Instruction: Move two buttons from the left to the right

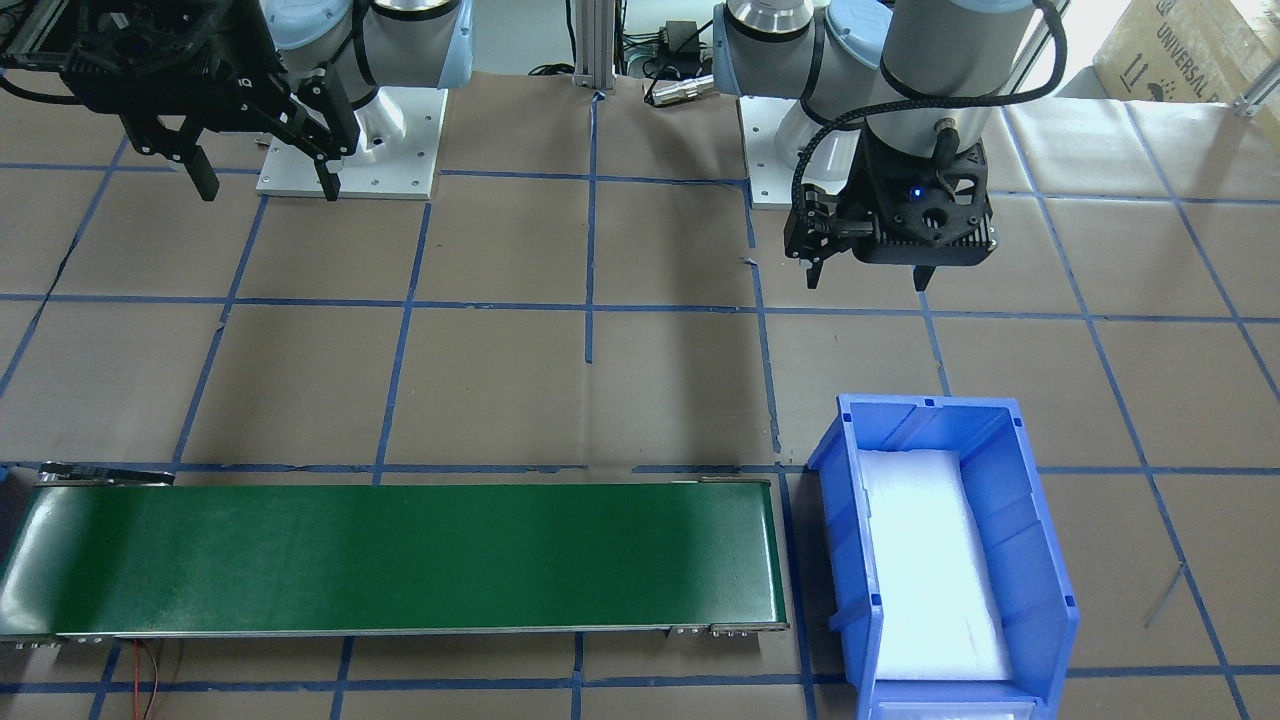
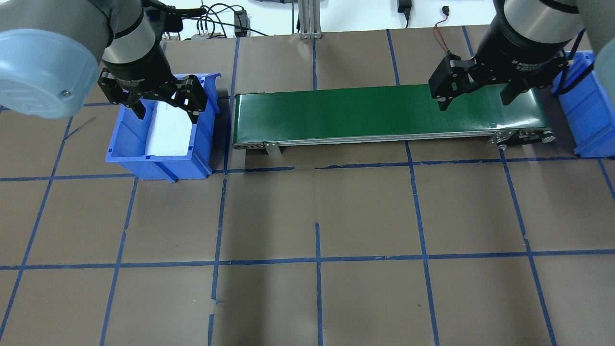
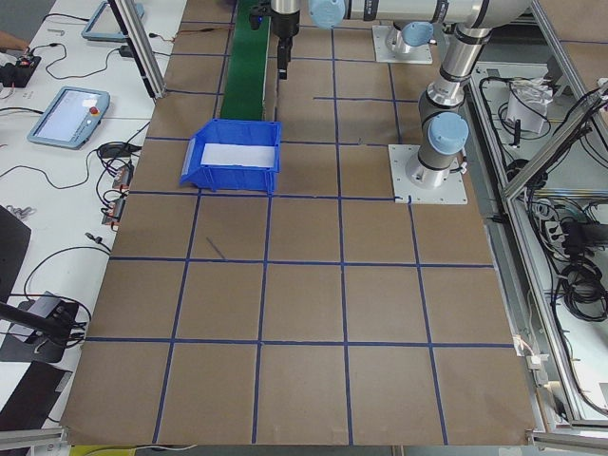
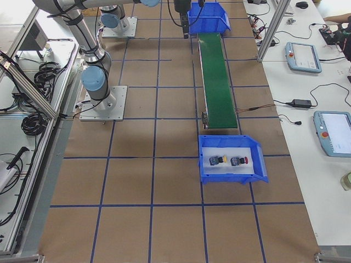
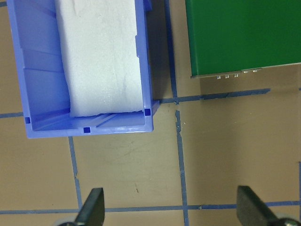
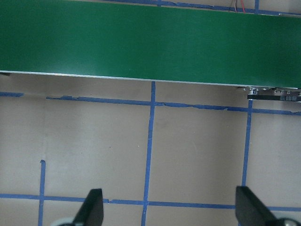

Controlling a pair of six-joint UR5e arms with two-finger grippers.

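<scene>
The yellow-capped button point(image 4: 218, 160) and the red-capped button point(image 4: 238, 161) lie side by side on white foam in the blue bin point(image 4: 230, 176) at the robot's right end, and show only in the exterior right view. My left gripper point(image 2: 166, 114) is open and empty, hovering over the near edge of the left blue bin point(image 2: 129, 144), which holds only a white foam pad point(image 5: 103, 56). My right gripper point(image 2: 474, 101) is open and empty above the bare table on my side of the green conveyor belt point(image 2: 384, 108).
The conveyor belt point(image 1: 400, 560) runs between the two bins and carries nothing. The right bin point(image 2: 586, 120) is partly hidden behind the right arm. Brown table paper with blue tape lines covers the table. Cables and teach pendants lie on side benches.
</scene>
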